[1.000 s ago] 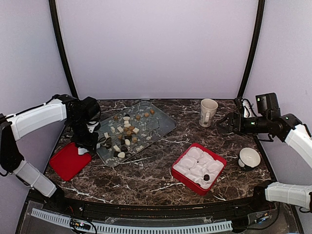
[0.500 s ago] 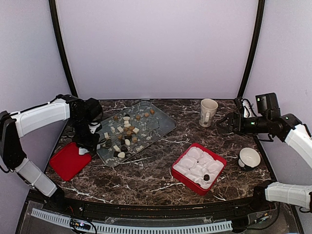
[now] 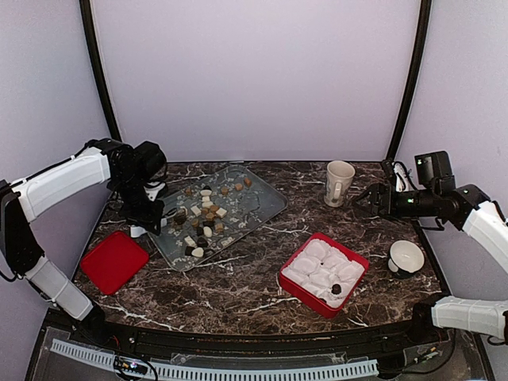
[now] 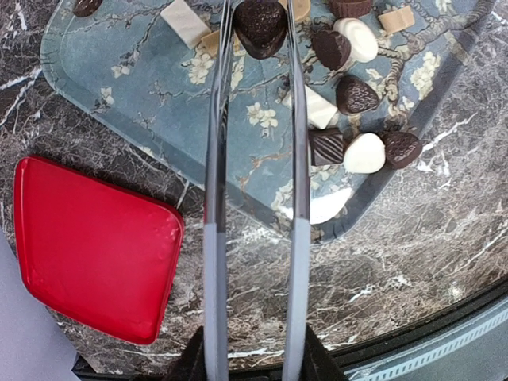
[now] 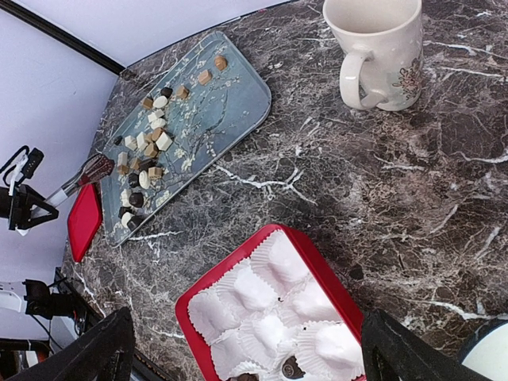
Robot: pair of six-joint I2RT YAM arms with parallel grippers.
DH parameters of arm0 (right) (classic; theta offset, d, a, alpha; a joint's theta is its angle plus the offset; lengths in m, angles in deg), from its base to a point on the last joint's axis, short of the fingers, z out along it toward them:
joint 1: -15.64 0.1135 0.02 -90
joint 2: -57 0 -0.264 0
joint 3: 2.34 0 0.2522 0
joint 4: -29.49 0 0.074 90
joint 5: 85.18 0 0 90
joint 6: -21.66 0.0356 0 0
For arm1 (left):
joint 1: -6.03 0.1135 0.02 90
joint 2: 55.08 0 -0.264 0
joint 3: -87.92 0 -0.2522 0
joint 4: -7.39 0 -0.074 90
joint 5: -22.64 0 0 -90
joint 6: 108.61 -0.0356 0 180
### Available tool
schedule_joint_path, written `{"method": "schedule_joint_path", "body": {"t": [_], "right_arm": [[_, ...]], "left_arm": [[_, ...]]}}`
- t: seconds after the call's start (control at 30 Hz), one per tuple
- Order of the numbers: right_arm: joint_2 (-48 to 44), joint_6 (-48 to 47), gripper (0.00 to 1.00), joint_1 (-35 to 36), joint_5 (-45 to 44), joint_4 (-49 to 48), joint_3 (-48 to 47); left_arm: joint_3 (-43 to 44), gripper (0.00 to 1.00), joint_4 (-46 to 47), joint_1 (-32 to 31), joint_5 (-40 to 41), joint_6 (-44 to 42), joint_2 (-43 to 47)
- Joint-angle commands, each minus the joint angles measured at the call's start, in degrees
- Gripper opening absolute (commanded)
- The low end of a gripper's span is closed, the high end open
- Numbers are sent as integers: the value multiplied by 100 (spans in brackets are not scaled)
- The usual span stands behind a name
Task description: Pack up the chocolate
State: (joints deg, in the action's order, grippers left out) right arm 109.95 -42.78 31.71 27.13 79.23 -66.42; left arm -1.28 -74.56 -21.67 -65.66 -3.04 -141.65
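Observation:
Several small dark, tan and cream chocolates [image 3: 205, 214] lie on a blue-grey flowered tray [image 3: 262, 198]. My left gripper [image 3: 178, 216] is over the tray's near left part. In the left wrist view, its long metal fingers [image 4: 258, 16] are shut on a dark heart-shaped chocolate [image 4: 260, 28], held above the tray [image 4: 143, 71]. A red box [image 3: 317, 236] with a white moulded insert stands at front right and holds two dark chocolates [image 3: 336, 288]. My right gripper [image 3: 367, 202] is open and empty, above and behind the box [image 5: 238, 254].
A red lid [image 3: 113, 261] lies flat left of the tray, also in the left wrist view [image 4: 87, 246]. A cream mug [image 3: 339, 182] stands at the back right. A white cup [image 3: 406, 256] sits near the right edge.
My left gripper has risen and drawn back from the tray's near end, now with a dark chocolate between its fingers. The right arm has not moved.

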Motion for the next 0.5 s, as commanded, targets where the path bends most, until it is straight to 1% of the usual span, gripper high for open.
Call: {"method": "schedule_joint_path", "body": {"t": [0.0, 0.3, 0.47], "right_arm": [[13, -59, 100, -30, 41, -219, -22], [6, -38, 100, -33, 41, -233, 17], [-10, -12, 100, -33, 37, -241, 53]], "left_arm": [[376, 19, -83, -62, -285, -71, 47], [585, 18, 334, -283, -509, -89, -196], [806, 17, 482, -436, -582, -119, -486]]}}
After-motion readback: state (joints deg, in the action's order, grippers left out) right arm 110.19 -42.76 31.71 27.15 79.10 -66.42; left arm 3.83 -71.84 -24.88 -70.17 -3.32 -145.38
